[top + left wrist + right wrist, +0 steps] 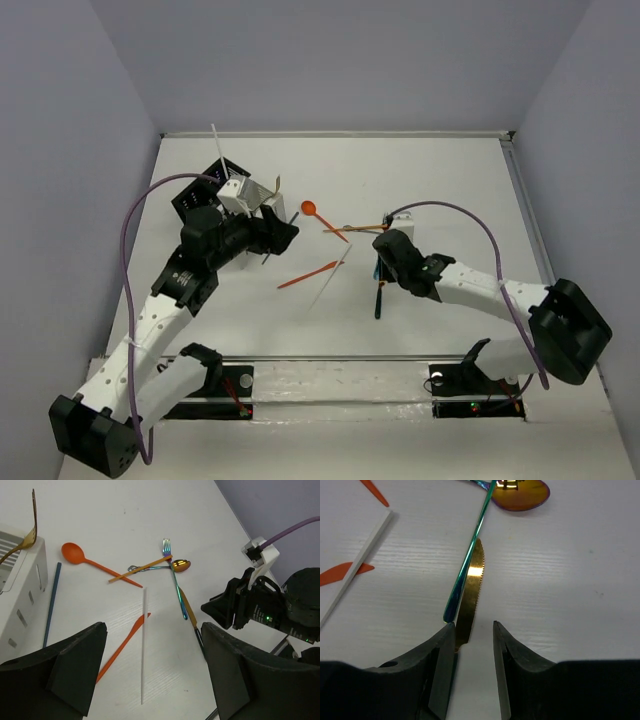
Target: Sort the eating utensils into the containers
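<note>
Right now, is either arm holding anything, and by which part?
Nothing is gripped. The right end effector, open, straddles the gold knife near the blade's base; the left end effector is open and empty.

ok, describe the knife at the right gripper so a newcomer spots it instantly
On the table's right half, find the right gripper. One utensil's end lies between its open jaws: the gold knife, beside a teal handle. Only it has a serrated edge.

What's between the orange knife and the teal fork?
The white stick, crossing the tip of the orange knife; then bare table up to the teal fork. Left wrist view shows it.
</note>
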Controlling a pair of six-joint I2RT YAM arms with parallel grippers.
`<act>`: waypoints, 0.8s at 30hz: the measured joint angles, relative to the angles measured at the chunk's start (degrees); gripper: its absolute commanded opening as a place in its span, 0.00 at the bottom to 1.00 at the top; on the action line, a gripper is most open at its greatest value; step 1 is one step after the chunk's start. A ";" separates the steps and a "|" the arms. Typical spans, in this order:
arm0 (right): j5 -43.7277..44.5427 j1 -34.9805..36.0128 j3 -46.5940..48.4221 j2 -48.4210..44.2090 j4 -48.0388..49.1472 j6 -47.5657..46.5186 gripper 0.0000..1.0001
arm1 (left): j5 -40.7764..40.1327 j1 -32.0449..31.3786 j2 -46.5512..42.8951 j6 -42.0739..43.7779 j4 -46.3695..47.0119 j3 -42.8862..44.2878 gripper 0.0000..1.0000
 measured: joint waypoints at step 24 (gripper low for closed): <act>-9.99 2.01 -2.47 5.53 -3.85 9.33 0.33 | 0.70 0.00 -4.83 2.67 -1.49 -0.31 0.89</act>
